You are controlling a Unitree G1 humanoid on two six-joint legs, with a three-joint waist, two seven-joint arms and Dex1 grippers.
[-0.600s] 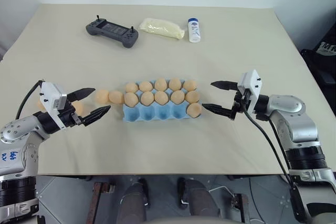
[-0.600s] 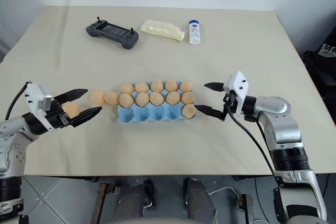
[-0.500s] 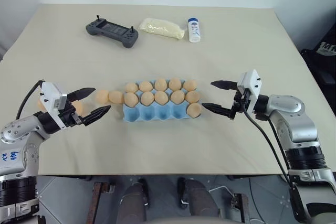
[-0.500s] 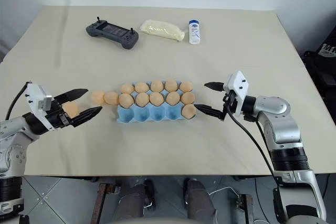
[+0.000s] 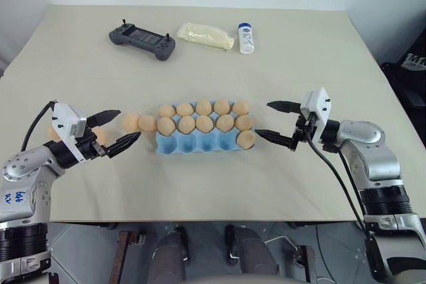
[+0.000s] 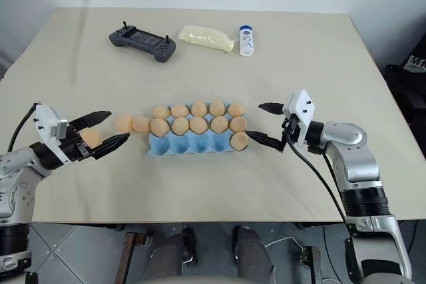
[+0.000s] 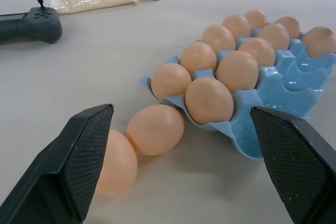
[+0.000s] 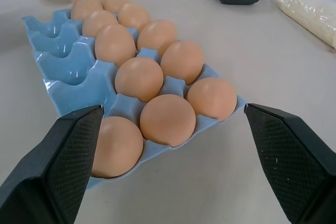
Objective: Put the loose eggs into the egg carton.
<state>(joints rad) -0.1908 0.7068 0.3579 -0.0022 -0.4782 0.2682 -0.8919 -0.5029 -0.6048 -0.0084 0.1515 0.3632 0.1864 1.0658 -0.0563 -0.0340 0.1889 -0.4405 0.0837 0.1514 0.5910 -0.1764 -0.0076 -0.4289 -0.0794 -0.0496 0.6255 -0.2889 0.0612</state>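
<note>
Beside carton [image 5: 198, 139], loose eggs [image 5: 138, 122]

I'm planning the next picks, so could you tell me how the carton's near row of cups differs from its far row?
The far row of the egg carton holds an egg in all five cups; the near row holds only one, the egg at its right end. So the near row shows four bare blue cups, while the far row's cups are covered by eggs. Both rows are the same light blue moulded cups.
</note>
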